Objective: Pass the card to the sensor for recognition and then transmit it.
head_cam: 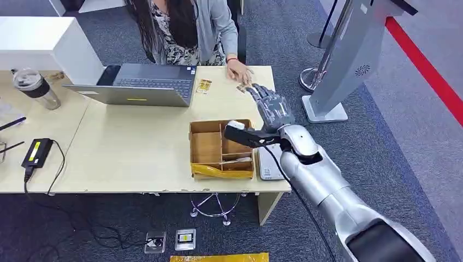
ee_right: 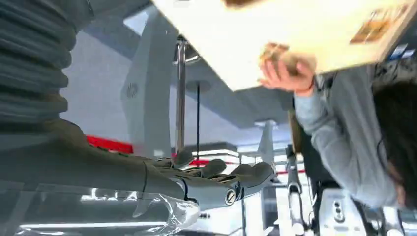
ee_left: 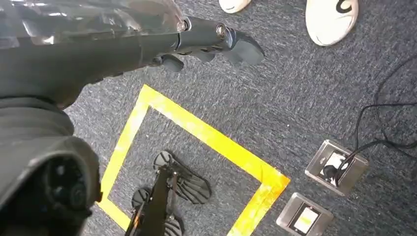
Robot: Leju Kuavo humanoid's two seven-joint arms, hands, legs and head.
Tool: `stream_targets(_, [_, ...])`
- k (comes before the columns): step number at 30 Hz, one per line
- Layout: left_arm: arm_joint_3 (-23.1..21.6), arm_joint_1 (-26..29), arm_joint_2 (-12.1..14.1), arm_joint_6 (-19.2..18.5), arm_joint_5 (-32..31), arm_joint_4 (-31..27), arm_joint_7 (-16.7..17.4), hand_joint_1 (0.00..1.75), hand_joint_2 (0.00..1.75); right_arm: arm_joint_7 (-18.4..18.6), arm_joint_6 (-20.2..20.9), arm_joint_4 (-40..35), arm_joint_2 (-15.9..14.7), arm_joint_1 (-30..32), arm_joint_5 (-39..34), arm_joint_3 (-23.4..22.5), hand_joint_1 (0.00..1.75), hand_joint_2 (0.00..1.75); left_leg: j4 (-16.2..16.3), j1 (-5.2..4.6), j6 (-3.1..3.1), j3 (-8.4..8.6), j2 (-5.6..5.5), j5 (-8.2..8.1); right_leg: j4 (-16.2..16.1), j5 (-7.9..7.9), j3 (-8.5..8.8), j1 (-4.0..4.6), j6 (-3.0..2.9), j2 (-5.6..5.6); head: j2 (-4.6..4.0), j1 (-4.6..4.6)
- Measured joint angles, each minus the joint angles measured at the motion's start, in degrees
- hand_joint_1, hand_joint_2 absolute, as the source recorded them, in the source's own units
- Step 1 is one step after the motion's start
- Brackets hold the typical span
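A small brown card [head_cam: 242, 88] lies near the table's far edge, under a person's fingertips [head_cam: 240, 72]. In the right wrist view the same person's hand [ee_right: 285, 73] covers that card [ee_right: 273, 51]. My right hand [head_cam: 270, 105] reaches over the table with its fingers stretched out and apart, the tips just beside the card, nothing in it [ee_right: 216, 179]. A second card [head_cam: 204, 85] lies just right of the laptop. The flat grey sensor [head_cam: 268, 164] sits to the right of the cardboard box, partly hidden by my forearm. My left hand [ee_left: 211, 42] hangs over the floor, empty.
A cardboard box [head_cam: 206, 147] with dividers stands near the table's front edge. An open laptop [head_cam: 144, 83], a bottle [head_cam: 37, 87] and a black adapter [head_cam: 36, 152] lie to the left. A grey kiosk [head_cam: 349, 60] stands right of the table.
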Motion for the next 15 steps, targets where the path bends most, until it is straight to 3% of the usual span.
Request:
stream_targets(7, [0.0, 0.0, 0.0, 0.6, 1.2, 0.0, 0.1, 0.0, 0.0, -0.2, 4.3, -2.4, -2.4, -2.2, -1.5, -0.6, 0.0, 1.75, 0.0, 0.0, 0.0, 0.01, 0.0, 0.0, 0.0, 0.0, -0.01, 0.0, 0.0, 0.01, 0.0, -0.02])
stream_targets(12, [0.0, 0.1, 0.0, 1.4, 2.4, 0.0, 0.5, 0.0, 0.0, 5.3, 11.9, -11.8, -5.1, 1.4, -3.6, -0.6, 0.0, 1.75, 0.0, 0.0, 0.0, 0.0, 0.0, -0.01, 0.0, 0.0, -0.02, 0.0, -0.01, 0.02, 0.0, -0.04])
stream_targets(15, [0.0, 0.1, 0.0, 1.5, 2.6, 0.0, 0.6, 0.0, 0.0, 7.3, 13.9, -17.5, -6.5, 3.4, -3.9, -0.6, 0.0, 1.75, 0.0, 0.0, 0.0, 0.0, 0.01, -0.01, 0.0, 0.0, -0.02, 0.0, -0.01, 0.02, 0.0, 0.0])
